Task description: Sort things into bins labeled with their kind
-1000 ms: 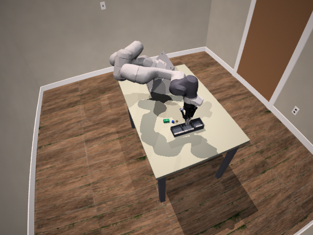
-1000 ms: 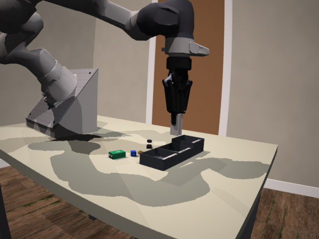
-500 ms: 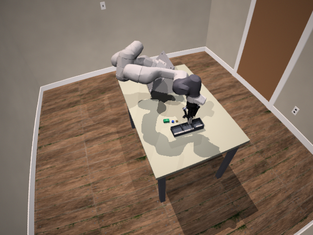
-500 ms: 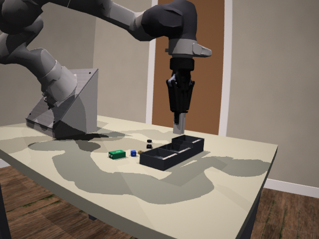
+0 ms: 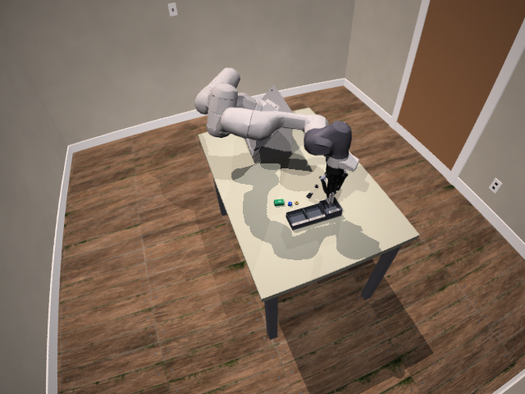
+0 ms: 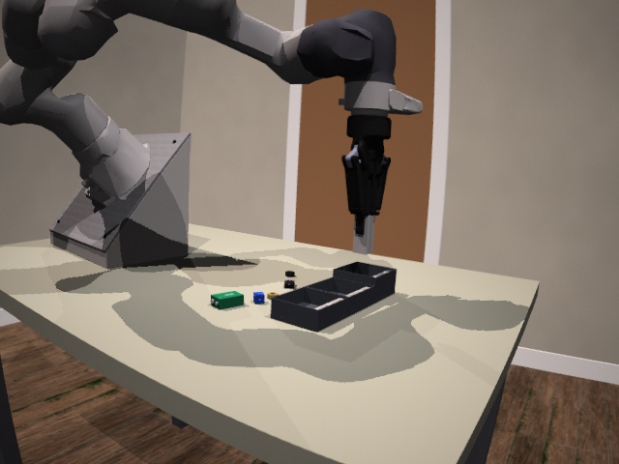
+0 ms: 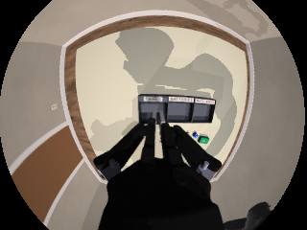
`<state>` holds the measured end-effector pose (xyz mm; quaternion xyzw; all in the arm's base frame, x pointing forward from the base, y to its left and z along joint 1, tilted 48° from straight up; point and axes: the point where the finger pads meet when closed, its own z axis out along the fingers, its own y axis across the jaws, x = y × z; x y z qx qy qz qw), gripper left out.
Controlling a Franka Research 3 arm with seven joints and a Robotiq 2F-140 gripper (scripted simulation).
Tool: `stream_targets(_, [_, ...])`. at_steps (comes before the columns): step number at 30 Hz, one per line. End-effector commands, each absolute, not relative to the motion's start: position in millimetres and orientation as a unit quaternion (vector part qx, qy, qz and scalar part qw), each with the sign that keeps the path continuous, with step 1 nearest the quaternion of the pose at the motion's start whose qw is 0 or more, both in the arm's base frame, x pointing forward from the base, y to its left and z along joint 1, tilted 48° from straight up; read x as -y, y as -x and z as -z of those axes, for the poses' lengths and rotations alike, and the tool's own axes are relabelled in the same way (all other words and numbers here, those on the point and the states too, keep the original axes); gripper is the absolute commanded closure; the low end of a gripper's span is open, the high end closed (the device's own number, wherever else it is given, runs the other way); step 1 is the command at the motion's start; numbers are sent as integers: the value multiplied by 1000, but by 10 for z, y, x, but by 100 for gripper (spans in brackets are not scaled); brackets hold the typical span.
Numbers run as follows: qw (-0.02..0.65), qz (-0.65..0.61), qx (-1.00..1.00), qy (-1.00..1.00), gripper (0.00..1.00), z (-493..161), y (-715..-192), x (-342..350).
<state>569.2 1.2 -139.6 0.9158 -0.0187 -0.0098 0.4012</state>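
At the near end of the tabletop's row, in the exterior view, stands a bin [image 5: 302,226] [image 6: 295,318] [image 7: 213,111] whose label is too blurred to read surely; it looks like two words, perhaps hardware. Beside it the green block [image 5: 279,202] [image 6: 227,300] [image 7: 203,140] lies flat, two bright studs on its end, probably a battery and so meant for the middle bin [image 5: 314,222] [image 6: 344,308] [image 7: 178,121], marked BATTERIES. The blue cube [image 5: 289,203] [image 6: 258,298] [image 7: 196,135] sits just beside it, pale spots suggesting a die. Next comes the tan ring [image 5: 296,203] [image 6: 272,295], likely a nut. All three wait outside the bins, apart enough to be gripped singly.

Farther back are a dark piece [image 5: 309,195] [image 6: 289,283] and a smaller dark disc [image 5: 316,185] [image 6: 289,274], kinds unclear; either may belong on the tabletop [image 5: 296,275] [image 6: 240,390] [image 7: 106,86] if no label fits.

Farthest along, the tool [image 5: 330,197] [image 6: 363,249] [image 7: 157,115] points down above the far bin [image 5: 335,216] [image 6: 385,284] [image 7: 140,109], whose label seems to say GAMES. Its fingers are together with nothing between them; perhaps kept narrow to clear the walls. It must open before the next pick.
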Motion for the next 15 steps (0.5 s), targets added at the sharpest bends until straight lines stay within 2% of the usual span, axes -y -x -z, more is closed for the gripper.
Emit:
stream_targets(1, [405, 7, 30, -914, 95, 1421, -5694, 16])
stream_targets(15, [405, 7, 30, -914, 95, 1636, -5682, 253])
